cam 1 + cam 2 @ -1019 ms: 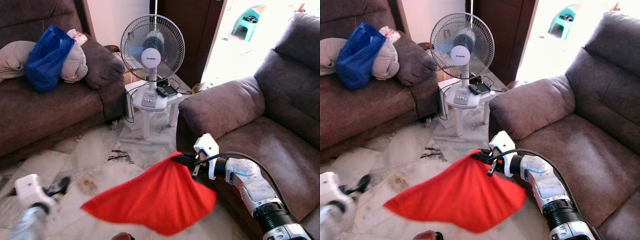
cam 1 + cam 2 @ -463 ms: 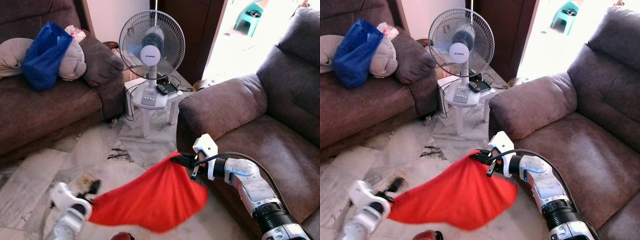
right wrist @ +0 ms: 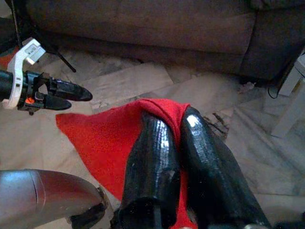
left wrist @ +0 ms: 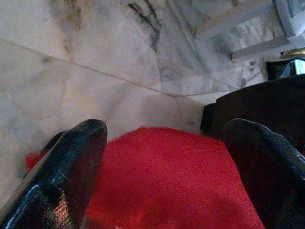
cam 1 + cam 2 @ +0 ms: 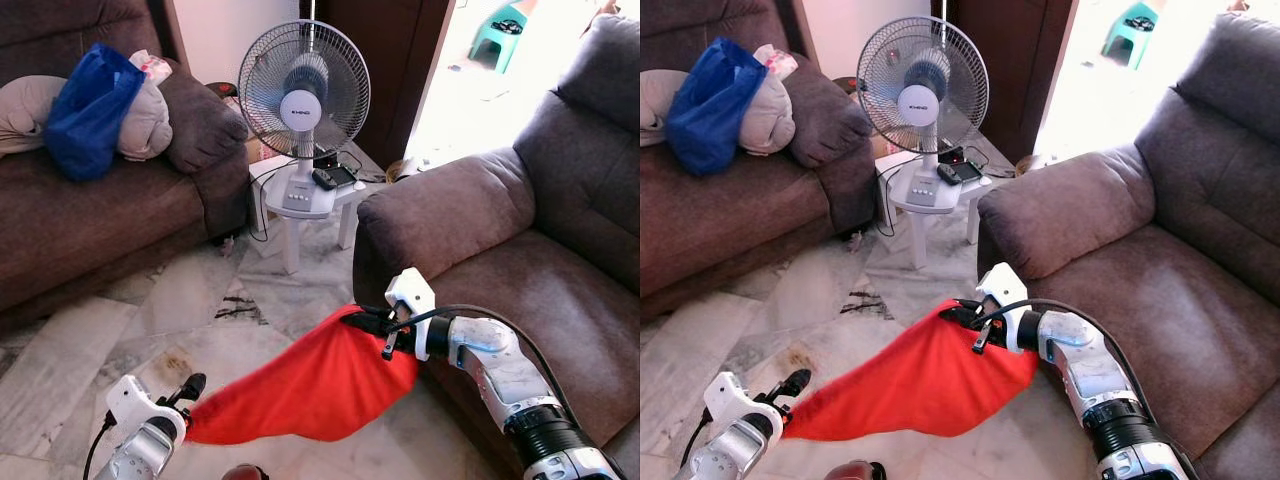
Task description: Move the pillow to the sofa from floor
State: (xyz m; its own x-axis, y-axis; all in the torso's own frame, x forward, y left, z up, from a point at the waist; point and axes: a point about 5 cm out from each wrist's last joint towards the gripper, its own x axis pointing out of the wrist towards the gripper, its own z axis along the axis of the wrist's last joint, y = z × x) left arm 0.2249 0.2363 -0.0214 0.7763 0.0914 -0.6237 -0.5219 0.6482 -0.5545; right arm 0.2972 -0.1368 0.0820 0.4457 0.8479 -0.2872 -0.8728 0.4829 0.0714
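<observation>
1. The fingers (image 3: 157,157) of the right gripper (image 5: 362,320) are pressed together on the top corner of the red pillow (image 5: 320,385), with a fold of red cloth pinched between them in the right wrist view.
2. The right arm reaches in from the 4 o'clock corner of the head view, forearm roughly level and pointing toward 9 o'clock, with its gripper in front of the armrest of the sofa (image 5: 520,260) that stands at 3 o'clock.
3. The fingers (image 4: 76,157) of the left gripper (image 5: 190,390) stand apart, one on each side of the pillow's lower end; the red cloth lies between them in the left wrist view, and whether they touch it cannot be told.
4. The left arm comes up from 7 o'clock, low over the marble floor (image 5: 190,310), its gripper at the pillow's lower tip.
5. The pillow hangs from the right gripper alone, above the floor and just beside the sofa's front.
6. At 12 o'clock a fan (image 5: 303,90) stands on a small white desk (image 5: 300,205); at 10 o'clock a blue bag (image 5: 90,115) rests on a second couch (image 5: 100,220).
</observation>
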